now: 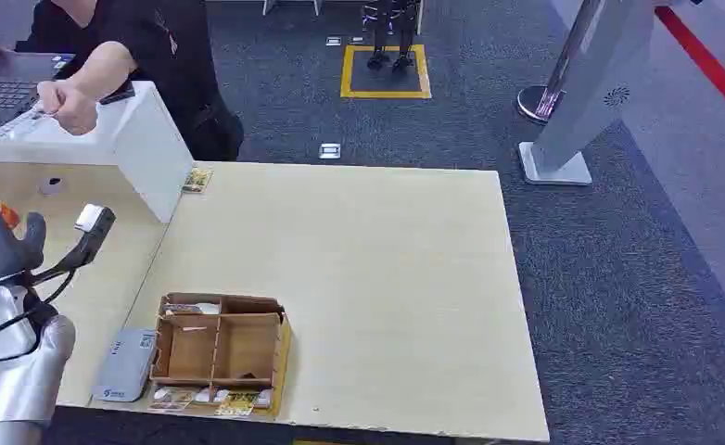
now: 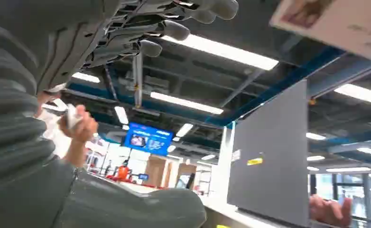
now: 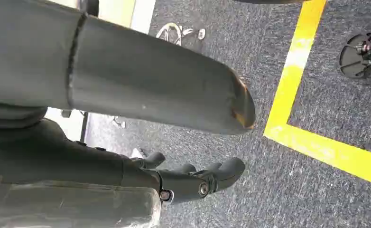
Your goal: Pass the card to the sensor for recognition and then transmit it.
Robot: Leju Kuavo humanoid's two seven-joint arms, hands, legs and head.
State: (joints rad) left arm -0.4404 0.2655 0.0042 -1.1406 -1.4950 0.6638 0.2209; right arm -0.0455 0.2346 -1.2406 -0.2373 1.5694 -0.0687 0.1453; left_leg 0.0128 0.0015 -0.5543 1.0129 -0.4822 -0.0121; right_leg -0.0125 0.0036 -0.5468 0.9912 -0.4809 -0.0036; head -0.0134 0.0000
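**Card Held by Person at Far Left; Both Robot Hands Empty**

A person's hand [image 1: 67, 107] is gripping a small white card [image 1: 27, 116] over the white raised counter [image 1: 141, 130] at the far left. The left hand [image 2: 141, 28] is holding nothing, fingers extended and apart. The right hand [image 3: 193, 183] is hanging over grey carpet beside a yellow floor line, fingers loosely apart, holding nothing. On the worktop [image 1: 387, 278], near left, a wooden divided box [image 1: 218, 350] is sitting beside a grey sensor [image 1: 127, 363]. Its label text is too small to read.

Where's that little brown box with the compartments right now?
In the head view the wooden compartment box sits near the table's front edge, left of centre, right beside a small grey device.
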